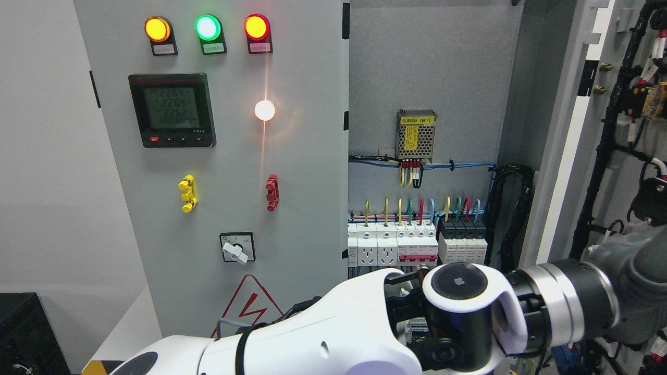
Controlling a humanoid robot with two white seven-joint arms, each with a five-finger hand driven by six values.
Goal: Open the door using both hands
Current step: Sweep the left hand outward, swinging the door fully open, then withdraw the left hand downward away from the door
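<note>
Showing three lamps (207, 27), two handles (188, 194).

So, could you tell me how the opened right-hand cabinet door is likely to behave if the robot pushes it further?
The right door looks like rigid sheet metal, so it should probably swing as one stiff panel rather than flex. Cable bundles and components mounted on its inner face likely add weight, so it may feel heavy. Already wide open, it probably has little travel left.

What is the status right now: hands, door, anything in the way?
Left arm reaching across, hand partly visible. Right hand out of view. Right door swung open, wiring exposed; left door shut. Nothing blocking.
</note>
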